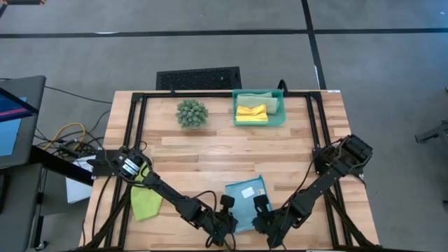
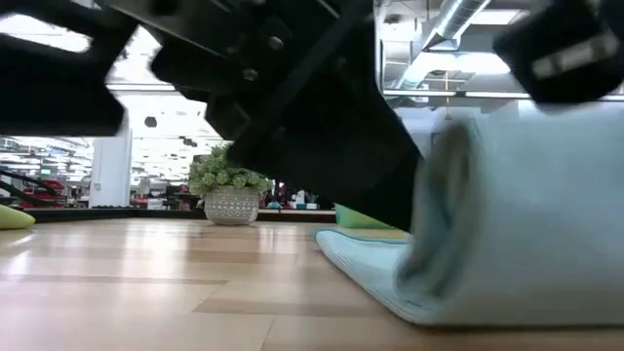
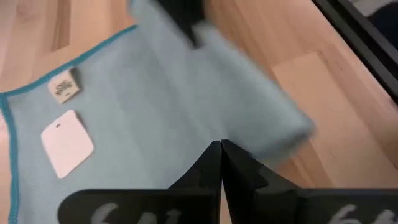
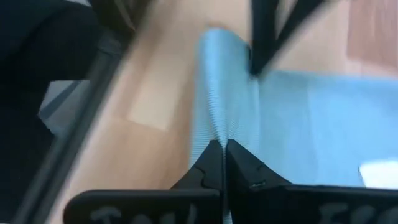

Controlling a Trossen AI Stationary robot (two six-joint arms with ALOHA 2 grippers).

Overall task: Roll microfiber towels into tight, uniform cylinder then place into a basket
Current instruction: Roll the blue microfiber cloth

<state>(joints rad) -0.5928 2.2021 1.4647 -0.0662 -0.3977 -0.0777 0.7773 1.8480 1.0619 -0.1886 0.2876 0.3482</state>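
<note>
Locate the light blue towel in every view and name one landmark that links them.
High view: light blue towel at the near table edge, between both grippers.
Low view: right foreground, its near edge rolled up.
Left wrist view: fills the middle.
Right wrist view: centre to right.
Shared landmark: its white tag, also seen in the high view.

High view straight down over the whole wooden table [image 1: 231, 150], low view level at tabletop height facing the room, both wrist views close above the light blue towel [image 3: 174, 106], shared by all four
</note>
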